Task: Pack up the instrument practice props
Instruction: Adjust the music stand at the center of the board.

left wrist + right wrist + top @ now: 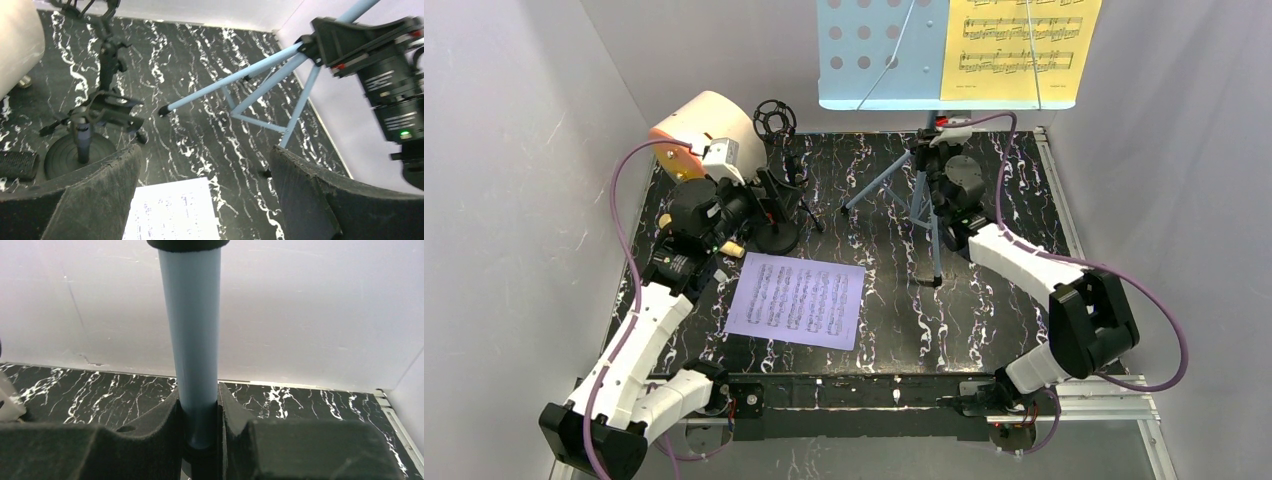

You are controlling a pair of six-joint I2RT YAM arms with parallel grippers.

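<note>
Over on the right, a firm hold on the blue music rack [879,50]: clamped on its pale blue pole [192,340] with the right jaws drawn narrow, pads [150,440] pressed to either side just below a black collar. Gripping the upright itself, above the spread tripod legs [235,76], most likely to steady or lift the whole stand without tipping it. Standing fully set up at the back of the table [984,330], with the yellow score sheet [1019,45] propped on its ledge.

Now to the left: hanging just beside the round-base mic pole [776,235], over the far edge of the lavender score sheet [796,298] lying flat on the table, with the left jaws spread wide. Nothing between those pads [100,200]. Poised, by the look of it, to take the mic pole or the sheet, or to lend a second hold on the rack.

Crowded into the back-left corner: a black ring-shaped mount [774,118] and the big cream cylinder [699,130] with its orange face, no part of the pack-up. Hard to pick out the microphones in that tangle.

Early days, judging from the layout: nothing packed, no container in sight. Worth watching: a top-heavy rack, and the yellow sheet still held on it by a wire page holder.
</note>
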